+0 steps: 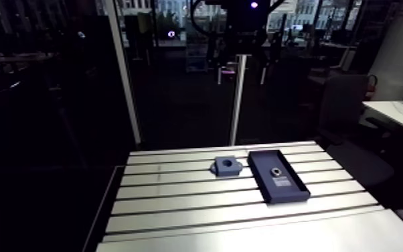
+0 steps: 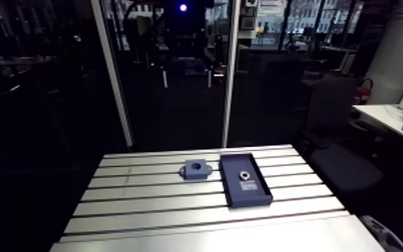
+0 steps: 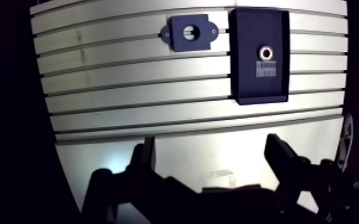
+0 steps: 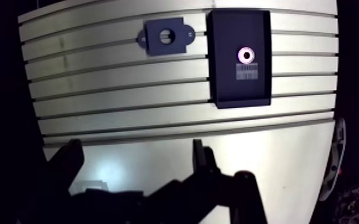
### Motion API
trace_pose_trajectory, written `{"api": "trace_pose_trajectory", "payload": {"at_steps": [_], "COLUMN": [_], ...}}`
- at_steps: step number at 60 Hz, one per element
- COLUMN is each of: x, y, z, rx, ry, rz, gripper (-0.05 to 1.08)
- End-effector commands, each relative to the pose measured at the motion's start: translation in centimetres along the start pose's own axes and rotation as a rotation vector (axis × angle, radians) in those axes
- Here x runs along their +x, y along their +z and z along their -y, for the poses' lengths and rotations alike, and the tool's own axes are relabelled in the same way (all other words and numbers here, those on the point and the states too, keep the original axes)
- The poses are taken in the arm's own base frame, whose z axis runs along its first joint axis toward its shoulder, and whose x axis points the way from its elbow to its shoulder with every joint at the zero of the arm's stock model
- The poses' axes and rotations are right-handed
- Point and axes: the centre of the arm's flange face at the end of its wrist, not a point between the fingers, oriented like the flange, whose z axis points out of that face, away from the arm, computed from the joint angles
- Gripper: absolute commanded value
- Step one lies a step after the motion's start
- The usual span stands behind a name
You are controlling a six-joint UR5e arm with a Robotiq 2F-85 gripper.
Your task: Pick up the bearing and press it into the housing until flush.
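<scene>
The housing point(image 1: 227, 165) sits on the table point(image 1: 211, 218), just left of the tray point(image 1: 263, 161). The bearing point(image 1: 277, 172) lies in the tray.
</scene>
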Motion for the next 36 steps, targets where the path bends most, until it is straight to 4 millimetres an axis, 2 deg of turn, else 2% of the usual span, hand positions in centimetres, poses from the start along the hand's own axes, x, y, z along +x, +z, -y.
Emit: {"api": "trace_pose_trajectory", "payload": {"at_steps": [1, 17, 22, 24, 26, 28, 30, 32, 36], "x": [-0.1, 1.0, 1.8, 2.2, 2.2, 2.7, 2.7, 3.4, 3.9], "y": [0.5, 1.8, 2.9, 3.5, 3.5, 4.4, 4.4, 5.6, 6.4], "z": [0.0, -1.1, -2.7, -4.6, -4.6, -6.2, -6.2, -7.1, -8.0], "rx": [-0.005, -0.011, -0.016, -0.017, -0.017, -0.016, -0.016, -0.017, -0.016], "ry": [-0.002, -0.025, -0.046, -0.051, -0.051, -0.062, -0.062, -0.086, -0.103], "rz": [0.009, 0.001, -0.002, 0.003, 0.003, 0.01, 0.01, 0.015, 0.016], "gripper": [0.0, 0.0, 0.01, 0.01, 0.01, 0.01, 0.01, 0.01, 0.01]}}
